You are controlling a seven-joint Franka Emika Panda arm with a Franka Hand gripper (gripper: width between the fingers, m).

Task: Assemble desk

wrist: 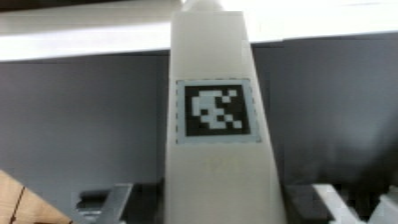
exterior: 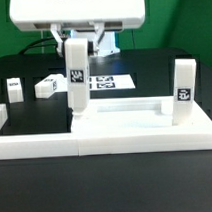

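Though the wrist view crops its jaws, the gripper (exterior: 76, 42) pinches the upright leg (exterior: 78, 85) — top end hidden.

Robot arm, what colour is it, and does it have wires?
The arm's end is a white box with rounded corners. Its jaws are white. Thin dark cables seem to run behind it.

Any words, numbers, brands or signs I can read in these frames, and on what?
No words, numbers or brands are readable anywhere.
Only black-and-white pattern tags, not text: on the held leg, the upright leg at the exterior view's right, the two lying legs and the marker board.
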